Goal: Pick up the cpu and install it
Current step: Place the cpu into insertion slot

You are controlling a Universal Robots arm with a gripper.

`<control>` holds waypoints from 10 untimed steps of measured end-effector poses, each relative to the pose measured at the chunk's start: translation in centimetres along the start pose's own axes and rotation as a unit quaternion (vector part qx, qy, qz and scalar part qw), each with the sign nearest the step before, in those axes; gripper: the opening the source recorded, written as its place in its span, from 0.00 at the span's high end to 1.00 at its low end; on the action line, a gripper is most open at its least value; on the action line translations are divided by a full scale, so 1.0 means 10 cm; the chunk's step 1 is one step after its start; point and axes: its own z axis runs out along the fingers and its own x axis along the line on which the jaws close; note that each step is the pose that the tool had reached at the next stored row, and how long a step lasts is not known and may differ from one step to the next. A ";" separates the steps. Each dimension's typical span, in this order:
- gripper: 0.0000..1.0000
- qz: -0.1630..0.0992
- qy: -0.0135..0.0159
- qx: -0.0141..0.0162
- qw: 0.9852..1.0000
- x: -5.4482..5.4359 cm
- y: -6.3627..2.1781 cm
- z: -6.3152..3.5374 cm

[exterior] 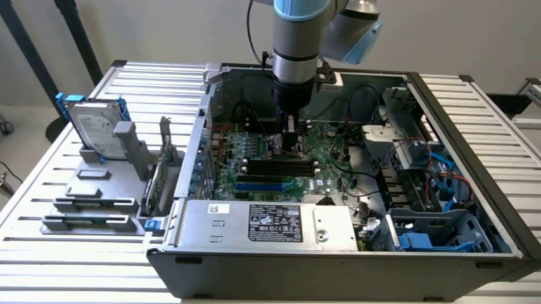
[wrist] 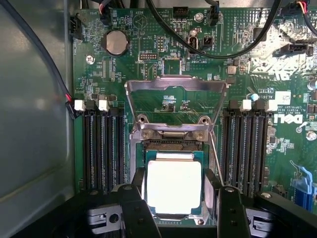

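In the socket [wrist: 171,146], cpu [wrist: 174,186], perhaps seated.

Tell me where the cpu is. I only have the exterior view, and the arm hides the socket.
Observer: The cpu lies flat in the socket opening, directly beneath the gripper.
Operator: Report the socket's cover.
Observer: The metal load plate is swung up and open, not over the cpu.
Operator: Check for cables in the way.
Observer: One black cable arcs across the motherboard beyond the raised plate, clear of the socket.
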 end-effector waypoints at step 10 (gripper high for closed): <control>0.45 0.004 0.000 0.000 1.000 0.00 -0.001 0.043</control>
